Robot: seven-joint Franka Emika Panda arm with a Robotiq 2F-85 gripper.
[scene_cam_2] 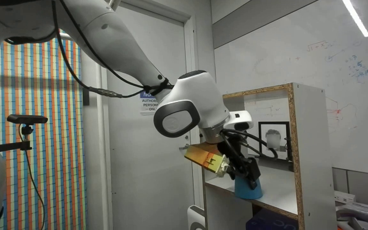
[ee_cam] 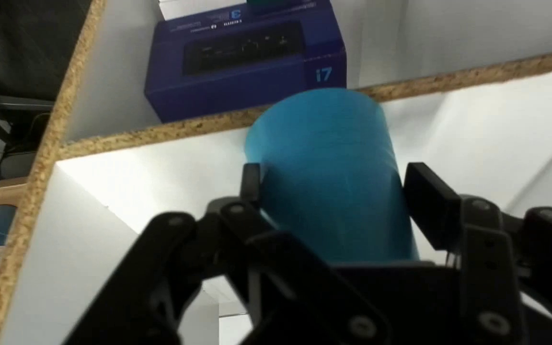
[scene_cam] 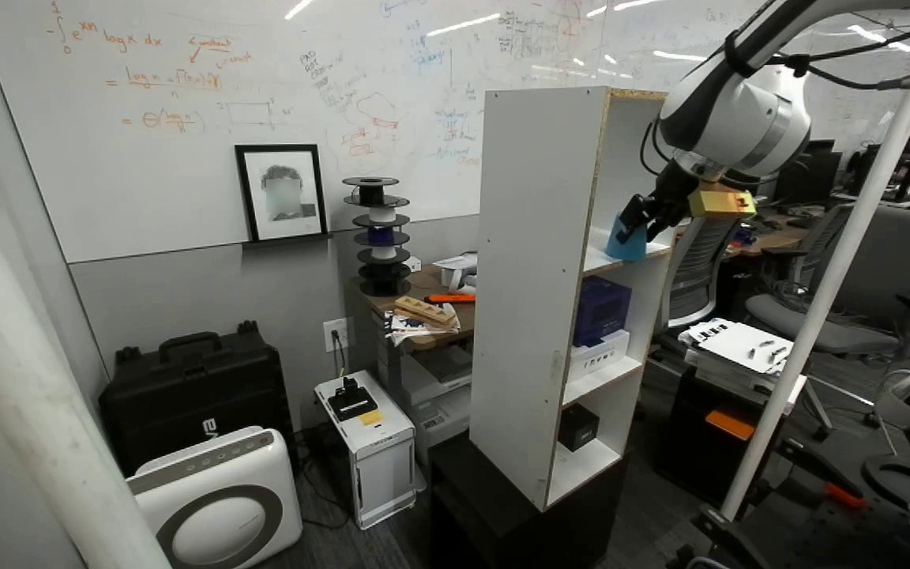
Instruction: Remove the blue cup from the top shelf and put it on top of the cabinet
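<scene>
While the cup (scene_cam_2: 245,192) sits at the front lip of the top shelf (scene_cam_2: 278,191), seen in an exterior view, the step in hand reads as drawing it out. No gap shows beneath; cannot tell whether the base bears weight. Arm (scene_cam_2: 120,51) slants down across the opening. Best: lift a touch, back straight out, and rise only once cup and jaws clear the top board (scene_cam_2: 257,90).

In an exterior view, the cabinet (scene_cam: 534,276) stands tall, its top well above the cup. The climb wants to be generous, then a level set-down away from the edge.

Wrist view: jaws pinch the cup, pads (ee_cam: 250,182) against opposite sides. Steady, modest squeeze advised; the taper could work the grip loose. A purple box (ee_cam: 247,67) shows past the lip, one compartment down. Cup itself: plain blue, smooth, unmarked save faint lines round the wall. Wide end toward the shelf, narrow end toward the arm. Looks like thin plastic, probably light and a little springy. Inside not visible.
</scene>
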